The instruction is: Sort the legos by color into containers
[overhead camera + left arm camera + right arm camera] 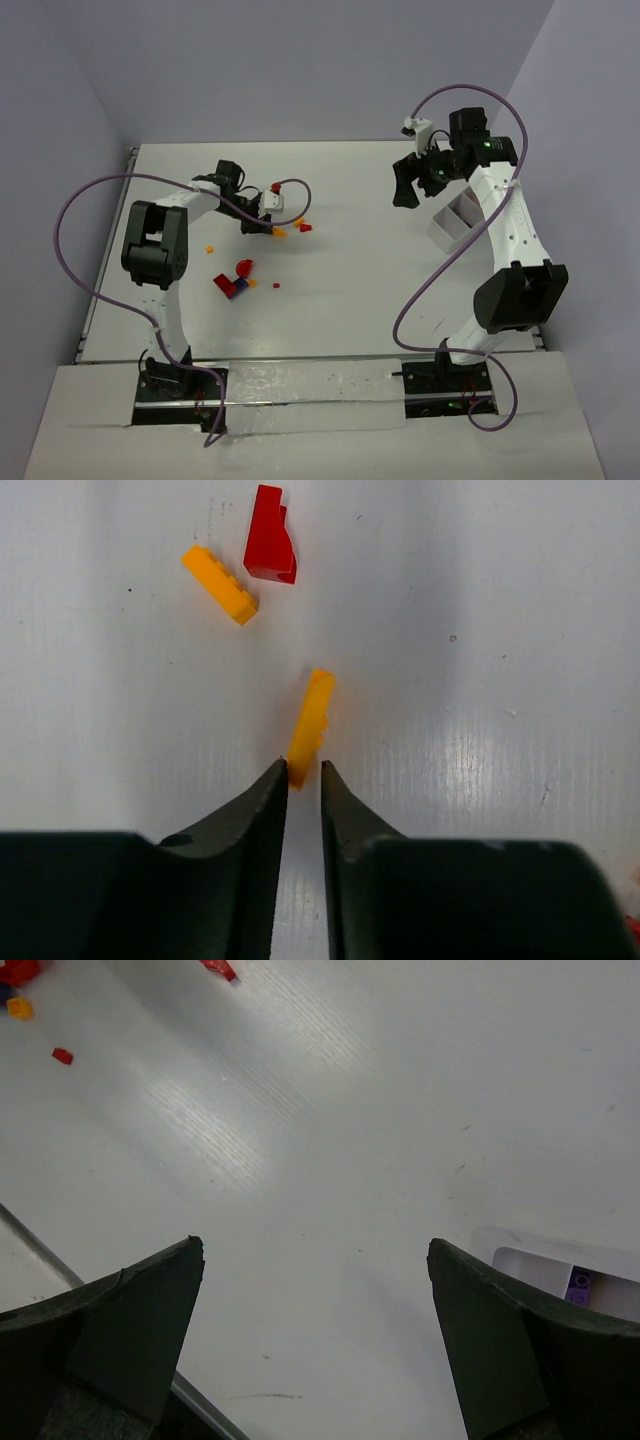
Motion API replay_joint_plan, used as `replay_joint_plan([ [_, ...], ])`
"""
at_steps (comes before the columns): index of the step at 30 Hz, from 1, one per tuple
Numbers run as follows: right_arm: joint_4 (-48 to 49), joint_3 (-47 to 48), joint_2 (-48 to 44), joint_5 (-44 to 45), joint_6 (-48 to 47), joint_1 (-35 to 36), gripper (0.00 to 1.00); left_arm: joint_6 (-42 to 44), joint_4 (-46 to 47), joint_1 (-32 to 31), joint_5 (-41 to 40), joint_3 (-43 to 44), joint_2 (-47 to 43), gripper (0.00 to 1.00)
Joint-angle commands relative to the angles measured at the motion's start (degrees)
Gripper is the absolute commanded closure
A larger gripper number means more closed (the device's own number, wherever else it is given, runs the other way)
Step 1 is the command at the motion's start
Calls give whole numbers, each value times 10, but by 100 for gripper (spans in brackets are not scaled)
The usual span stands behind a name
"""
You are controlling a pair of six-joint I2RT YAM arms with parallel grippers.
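Observation:
My left gripper (303,770) is down at the table with its jaws nearly together, and the near end of a thin orange lego (312,720) is pinched between its tips. Just beyond lie another orange lego (220,584) and a red lego (270,548). In the top view the left gripper (277,230) is left of centre, with more red, orange and blue legos (237,280) scattered nearer its base. My right gripper (405,185) hangs open above bare table, left of the white containers (455,222). One container (520,1260) holds a purple lego (578,1285).
Small red pieces (62,1056) and an orange one (19,1007) show far off in the right wrist view. Purple cables loop over both arms. The table's metal edge (30,1230) runs at the lower left of the right wrist view.

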Motion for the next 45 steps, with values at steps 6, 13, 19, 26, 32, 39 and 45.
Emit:
replay_joint_plan([
  [6,22,-11,1,-23,36,21,0,7,9,-15,6,-7,-23,97],
  [13,74,-66,-15,-69,96,41,0,-74,-1,-15,46,9,-72,100],
  [19,133,-110,-29,-149,188,82,0,-380,58,-22,70,19,-151,100],
  [26,223,-107,-34,-123,293,162,4,-606,204,-66,-23,-79,-260,100],
  [32,260,-77,-12,-102,327,212,10,-733,246,-102,-57,-106,-307,100],
  [39,256,-47,12,-54,305,256,14,-770,248,-110,-32,-97,-318,100],
  [45,239,-17,43,-46,284,264,26,-784,260,-112,-15,-97,-317,100],
])
